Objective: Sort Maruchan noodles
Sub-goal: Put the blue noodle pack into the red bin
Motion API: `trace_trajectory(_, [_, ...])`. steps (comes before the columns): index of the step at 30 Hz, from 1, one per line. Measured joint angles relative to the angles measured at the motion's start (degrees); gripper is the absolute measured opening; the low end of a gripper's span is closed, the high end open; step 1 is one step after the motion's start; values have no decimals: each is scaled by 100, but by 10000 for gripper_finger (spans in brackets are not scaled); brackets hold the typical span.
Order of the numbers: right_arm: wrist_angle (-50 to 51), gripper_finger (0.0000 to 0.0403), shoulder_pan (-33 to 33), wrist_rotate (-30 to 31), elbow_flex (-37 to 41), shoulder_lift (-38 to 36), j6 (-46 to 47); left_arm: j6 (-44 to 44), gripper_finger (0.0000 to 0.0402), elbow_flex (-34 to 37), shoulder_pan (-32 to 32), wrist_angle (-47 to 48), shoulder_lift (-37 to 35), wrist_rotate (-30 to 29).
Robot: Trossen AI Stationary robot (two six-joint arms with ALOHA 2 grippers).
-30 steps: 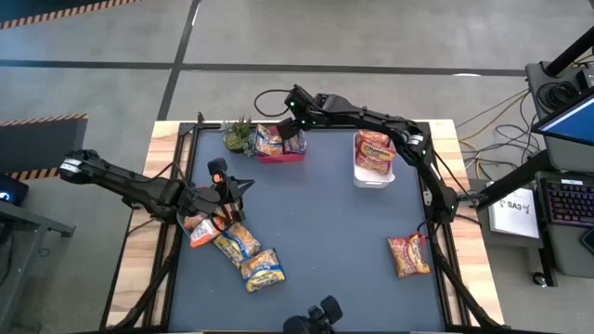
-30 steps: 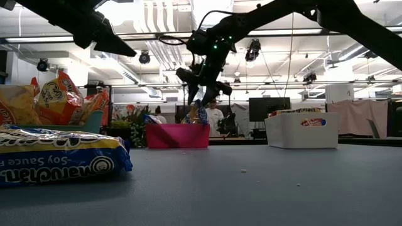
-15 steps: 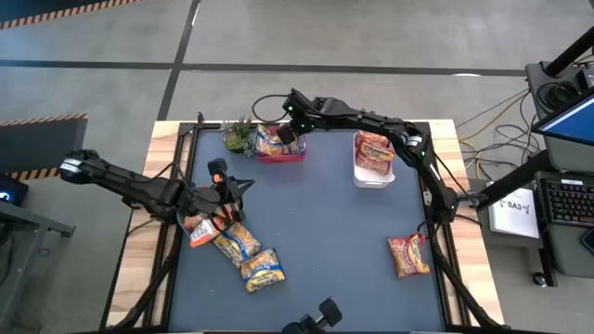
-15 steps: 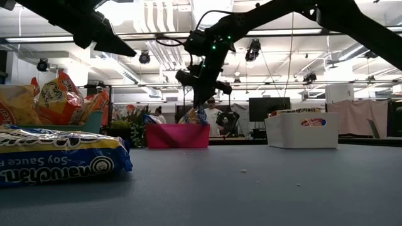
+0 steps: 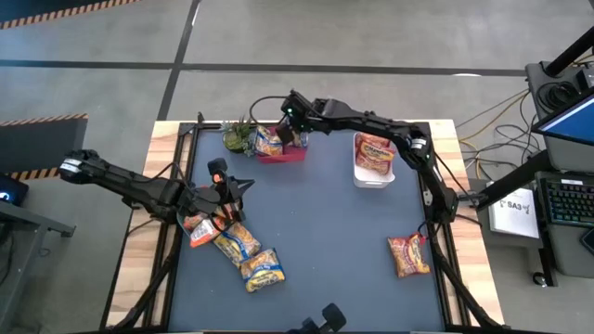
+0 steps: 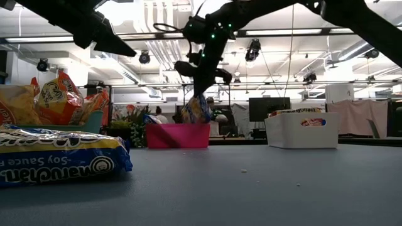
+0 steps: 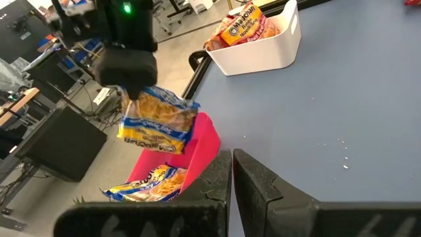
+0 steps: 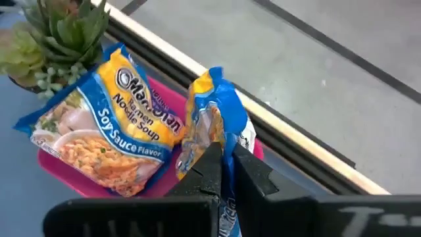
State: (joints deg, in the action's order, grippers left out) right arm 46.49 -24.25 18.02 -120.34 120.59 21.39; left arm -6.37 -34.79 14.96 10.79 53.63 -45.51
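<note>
Yellow-and-blue packet (image 6: 197, 108) now hangs above the pink bin (image 6: 178, 135), pinched by its top edge in the right pincer (image 6: 202, 80), whose fingers have snapped shut on it and lifted it clear of the rim (1 more packet (image 8: 99, 135) of the same kind still lies in the bin). That looks like a re-sort or a re-seat, not a drop. Well away from the bin, the left pincer (image 5: 224, 190) hovers shut and empty over the unsorted pile (image 5: 237, 243).

A small green succulent plant (image 5: 238, 136) sits at the bench's (image 5: 325, 232) far edge, just beside a pink plastic bin (image 5: 281, 154); a white plastic bin (image 5: 375, 176) stands farther right.
</note>
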Motion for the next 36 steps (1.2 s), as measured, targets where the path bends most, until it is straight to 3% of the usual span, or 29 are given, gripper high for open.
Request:
trace_trajectory(3, [-68,11,0,81,-93,-23,-12,-4,0,0,0,-1,0,1])
trace_trajectory(7, [-531,11,151,883,-86,-24,-105,-6,0,0,-1,-1,0,0])
trace_trajectory(11, [-602,11,364,981,-76,-26,-118,-9,0,0,0,0,0,0])
trace_trajectory(15, [-618,11,653,2039,-63,-70,-118,-13,0,0,-1,-1,0,1])
trace_trajectory(17, [-668,11,738,2288,-63,-105,-116,-13,0,0,-1,2,0,1])
trace_trajectory(28, [-363,10,739,2256,-25,-140,-149,107,0,0,0,45,0,0])
trace_trajectory(34, [782,10,749,1482,24,-455,-294,259,0,0,44,141,0,41])
trace_trajectory(36, [939,10,823,1072,151,-670,-428,263,0,0,48,133,0,312])
